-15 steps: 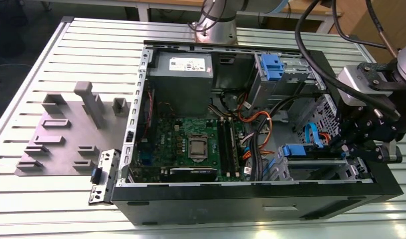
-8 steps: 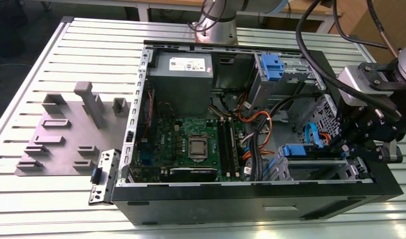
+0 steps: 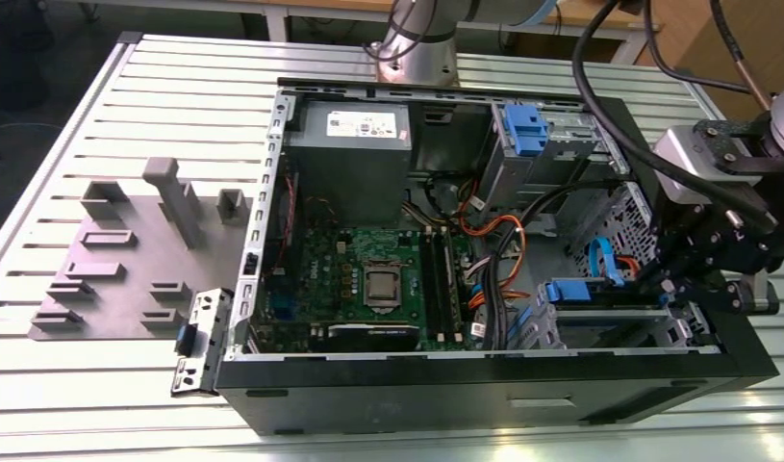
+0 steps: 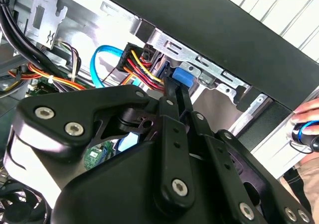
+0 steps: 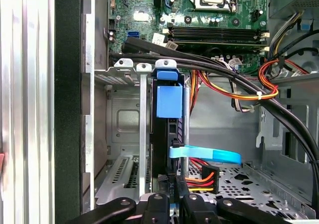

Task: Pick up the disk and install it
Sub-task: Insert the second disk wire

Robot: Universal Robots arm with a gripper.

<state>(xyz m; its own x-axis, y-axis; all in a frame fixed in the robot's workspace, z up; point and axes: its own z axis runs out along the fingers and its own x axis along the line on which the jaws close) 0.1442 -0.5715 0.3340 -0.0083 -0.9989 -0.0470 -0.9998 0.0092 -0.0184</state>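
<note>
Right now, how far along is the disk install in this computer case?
Looks mostly done: the disk stands edge-on in the drive cage slot, blue tab at its end, with its cables plugged in. In hand: the gripper sits at the disk's cabled end; whether it grips can't be told. Left: whether the disk is fully seated isn't visible.

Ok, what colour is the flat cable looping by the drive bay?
Light blue, clearest in the first wrist view: the flat cable beside the drive bay.
</note>
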